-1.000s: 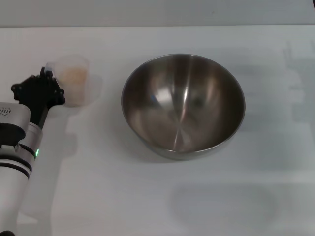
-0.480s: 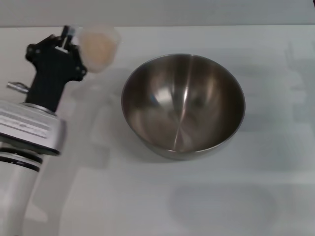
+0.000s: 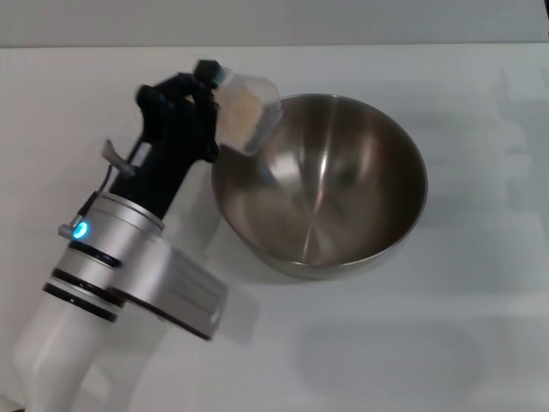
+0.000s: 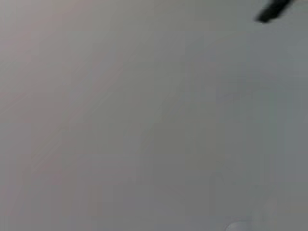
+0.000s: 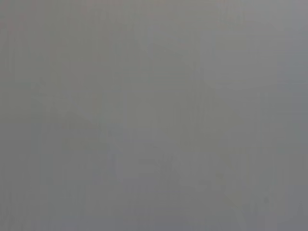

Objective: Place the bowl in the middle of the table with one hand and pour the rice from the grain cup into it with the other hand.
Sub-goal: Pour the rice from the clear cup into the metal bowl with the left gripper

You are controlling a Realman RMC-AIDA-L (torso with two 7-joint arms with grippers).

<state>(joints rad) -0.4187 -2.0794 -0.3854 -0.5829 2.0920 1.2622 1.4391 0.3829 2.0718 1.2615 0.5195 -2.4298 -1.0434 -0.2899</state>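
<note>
The large steel bowl stands on the white table near its middle, and its inside looks bare. My left gripper is shut on the clear grain cup and holds it raised over the bowl's far-left rim, tilted toward the bowl. The pale rice is inside the cup. The right gripper is out of view. The wrist views show mostly blank grey, with a dark fingertip at the top right of the left one.
My left arm reaches in from the lower left, over the table left of the bowl. White tabletop lies to the right of the bowl and in front of it.
My left gripper lifted the cup from the table at the far left, carried it right to the bowl's rim and tilted it. The bowl has not moved.
</note>
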